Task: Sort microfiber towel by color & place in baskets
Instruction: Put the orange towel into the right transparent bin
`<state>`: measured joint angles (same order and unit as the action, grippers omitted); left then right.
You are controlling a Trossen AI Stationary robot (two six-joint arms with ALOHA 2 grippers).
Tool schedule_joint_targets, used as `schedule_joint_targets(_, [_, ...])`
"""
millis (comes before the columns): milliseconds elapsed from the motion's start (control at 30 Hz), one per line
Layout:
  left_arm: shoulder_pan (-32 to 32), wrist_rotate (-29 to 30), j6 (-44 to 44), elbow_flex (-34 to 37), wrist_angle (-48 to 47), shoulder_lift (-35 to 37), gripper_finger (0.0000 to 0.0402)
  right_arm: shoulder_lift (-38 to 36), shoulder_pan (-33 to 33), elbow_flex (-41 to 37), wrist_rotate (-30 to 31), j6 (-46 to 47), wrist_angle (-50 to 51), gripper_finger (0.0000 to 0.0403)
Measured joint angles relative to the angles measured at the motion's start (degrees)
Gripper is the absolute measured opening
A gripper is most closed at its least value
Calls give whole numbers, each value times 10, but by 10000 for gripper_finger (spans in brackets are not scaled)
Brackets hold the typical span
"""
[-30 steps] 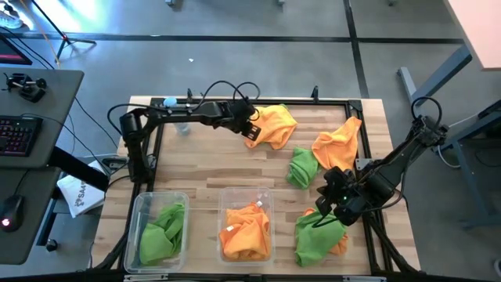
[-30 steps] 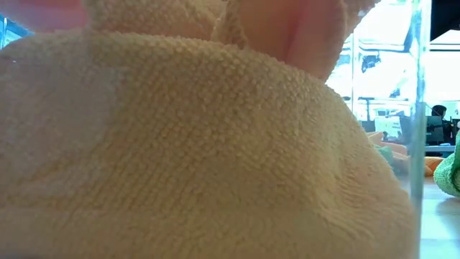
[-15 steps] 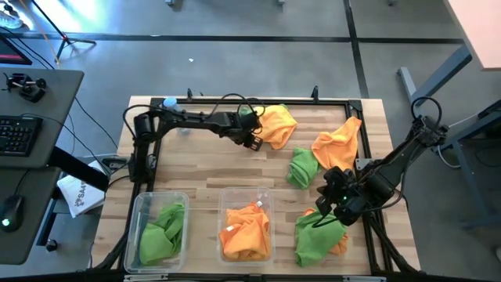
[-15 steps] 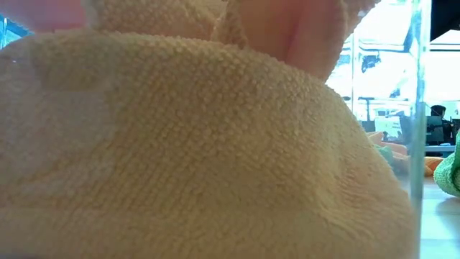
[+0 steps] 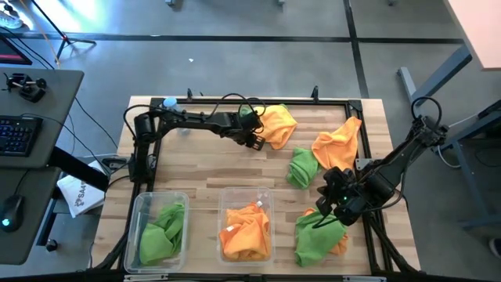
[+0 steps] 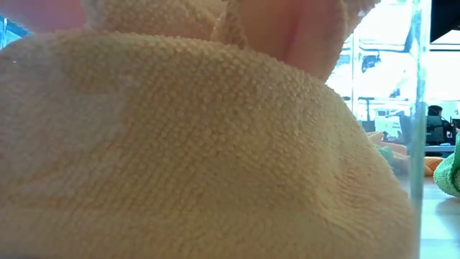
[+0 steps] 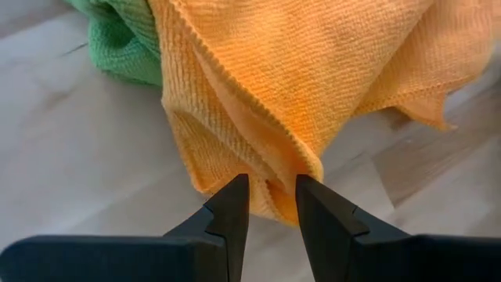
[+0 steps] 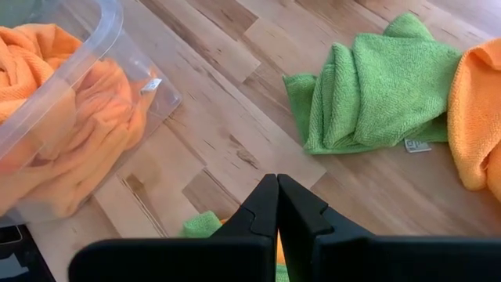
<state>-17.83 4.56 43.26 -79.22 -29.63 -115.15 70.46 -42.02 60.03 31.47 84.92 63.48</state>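
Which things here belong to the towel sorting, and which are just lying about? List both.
Job:
orange towels
green towels
left basket, with green inside
middle basket, with orange inside
left pincer, fingers apart at an orange towel's edge
right pincer, shut above the near right pile

Lying about:
keyboard
white packet

table [image 5: 235, 168]: we see pale wood planks, matt, visible grain
baskets [image 5: 141, 211]: clear glossy plastic
orange towel [image 7: 313, 70]: soft ribbed cloth (fine loops show close up)
green towel [image 8: 376, 78]: same nubbly cloth
gripper fingers [image 7: 231, 207]: dark matt plastic
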Motion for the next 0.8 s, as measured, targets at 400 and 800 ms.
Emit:
schedule_joint_targets(400, [19,-21,11,0,20,8,94,0,0,0,0,-14,1,0])
schedule_joint_targets(800, [13,-10,5,0,43,4,94,0,0,0,0,-14,2,0])
